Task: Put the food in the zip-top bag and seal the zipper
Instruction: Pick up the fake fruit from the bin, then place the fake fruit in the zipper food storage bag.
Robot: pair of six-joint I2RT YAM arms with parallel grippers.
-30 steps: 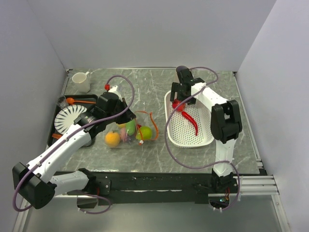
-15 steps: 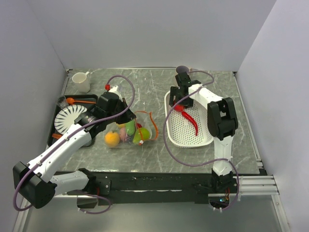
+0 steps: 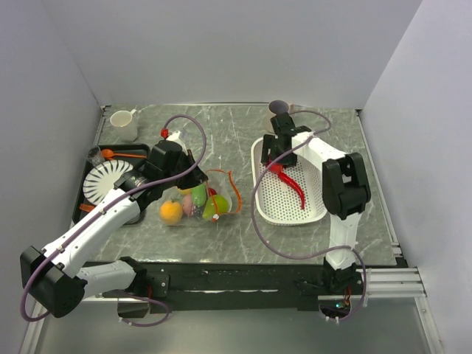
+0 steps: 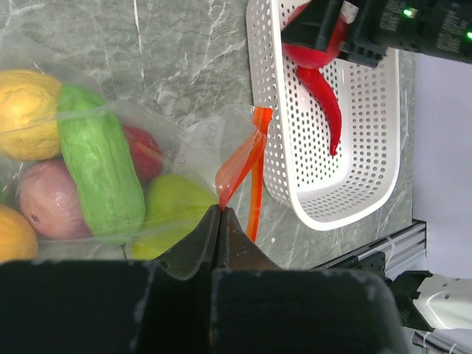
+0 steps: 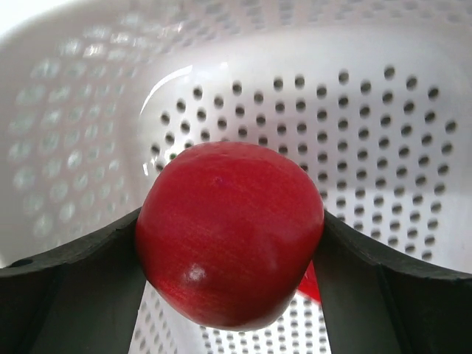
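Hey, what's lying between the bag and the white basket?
Only the zipper of the bag, curling out over bare table toward the basket. The left wrist view shows it best.

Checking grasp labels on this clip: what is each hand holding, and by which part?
Left hand pinches the zipper of the zip-top bag. Right hand clasps a red fruit by its two sides, in the basket.

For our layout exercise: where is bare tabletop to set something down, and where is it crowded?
Bare: far strip between the mug and the basket; near strip before the bag. Crowded: the black tray, bag, basket's far end.
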